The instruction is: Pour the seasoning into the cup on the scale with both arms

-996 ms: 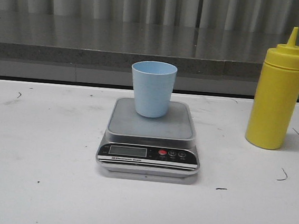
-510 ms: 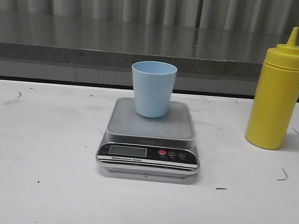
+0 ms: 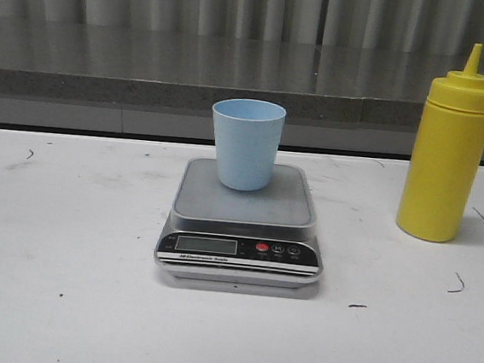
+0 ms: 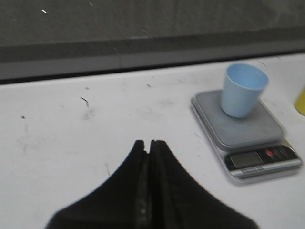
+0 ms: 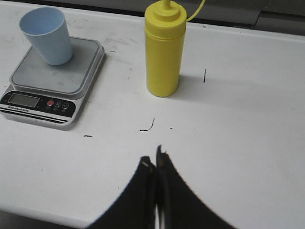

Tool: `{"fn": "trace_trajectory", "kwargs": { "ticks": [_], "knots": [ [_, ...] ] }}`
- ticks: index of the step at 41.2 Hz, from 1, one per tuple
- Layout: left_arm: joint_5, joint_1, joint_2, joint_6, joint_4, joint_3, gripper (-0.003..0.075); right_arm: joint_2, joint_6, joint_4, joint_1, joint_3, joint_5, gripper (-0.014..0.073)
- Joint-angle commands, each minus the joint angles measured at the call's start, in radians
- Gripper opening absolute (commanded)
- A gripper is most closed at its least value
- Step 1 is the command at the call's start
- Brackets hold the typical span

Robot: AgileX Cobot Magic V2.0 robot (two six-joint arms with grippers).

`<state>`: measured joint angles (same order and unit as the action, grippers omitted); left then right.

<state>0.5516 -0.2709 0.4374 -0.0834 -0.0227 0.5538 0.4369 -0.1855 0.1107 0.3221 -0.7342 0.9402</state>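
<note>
Nothing has moved on the worktop point(image 3: 59, 301) over the past second: the scale point(image 3: 243, 224) sits at centre with the light blue cup point(image 3: 246, 143) upright on the rear part of its grey platform, and the yellow seasoning bottle point(image 3: 448, 150) stands upright to the right of the scale, well apart from it, its cap hanging off on a thin strap and the nozzle bare. Neither arm shows in the front view. Seen from the wrists, the left claw point(image 4: 149, 145) hangs above bare worktop to the left of the scale with its jaws pressed together and holding nothing; the right claw point(image 5: 153, 162) hovers nearer the robot than the bottle, just to the right of the scale, its jaws likewise closed on nothing. The job appears to be at its very start, with the reach for the bottle the step in hand. To do it well, the right claw would need to spread wide before closing in, take the bottle around its mid-body squarely so it does not tip, and squeeze lightly, since soft plastic may push seasoning out early. The left claw would likely serve best steadying the cup on the scale without bearing down on the platform.
</note>
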Motion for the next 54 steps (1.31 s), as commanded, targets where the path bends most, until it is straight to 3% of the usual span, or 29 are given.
{"fn": "trace_trajectory", "kwargs": {
  "ticks": [1, 8, 17, 54],
  "knots": [
    [-0.292, 0.069, -0.104, -0.005, -0.014, -0.131, -0.0020, 0.006, 0.013, 0.019, 0.000, -0.025, -0.060, -0.0069],
    [-0.531, 0.185, -0.296, -0.005, -0.014, -0.408, -0.0020, 0.006, 0.013, 0.019, 0.000, -0.025, -0.060, -0.0069],
    [-0.582, 0.285, -0.462, -0.005, 0.062, -0.584, -0.0020, 0.006, 0.013, 0.019, 0.000, -0.025, -0.060, -0.0069],
    [-0.552, 0.258, -0.458, -0.005, 0.038, -0.582, -0.0020, 0.004, 0.013, 0.019, 0.000, -0.025, -0.056, -0.0069]
  ]
}}
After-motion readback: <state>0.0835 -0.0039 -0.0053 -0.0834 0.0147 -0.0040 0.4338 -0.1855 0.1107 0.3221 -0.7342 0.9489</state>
